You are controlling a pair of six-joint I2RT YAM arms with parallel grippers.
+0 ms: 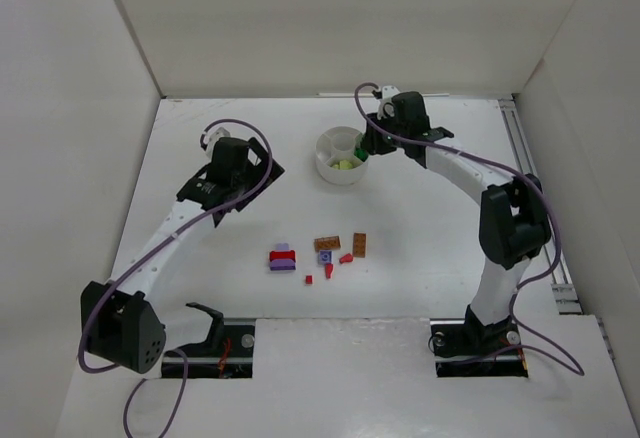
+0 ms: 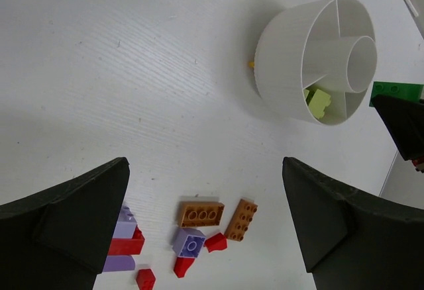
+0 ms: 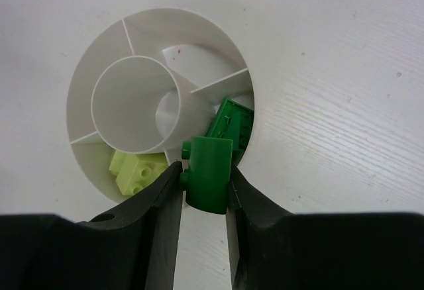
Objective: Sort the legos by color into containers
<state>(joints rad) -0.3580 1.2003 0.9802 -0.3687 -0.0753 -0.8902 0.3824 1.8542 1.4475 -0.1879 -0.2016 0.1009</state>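
White table (image 1: 420,238) inside a walled enclosure. The right gripper (image 3: 203,191) clamps a green brick (image 3: 209,171) above the rim of the dish (image 3: 86,85), beside the wedge holding a second green brick (image 3: 232,123). The left gripper (image 2: 204,167) hangs with jaws apart over bare table. Released here, the clamped brick may strike the rim or land among the lime bricks (image 3: 138,171).

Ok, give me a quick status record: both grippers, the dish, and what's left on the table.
right gripper: shut on dark green lego, over the dish rim
left gripper: open, empty, above bare table
dish: dark green piece and lime-yellow pieces in separate wedges; centre well empty
loose legos: red, purple, orange-brown, on the table
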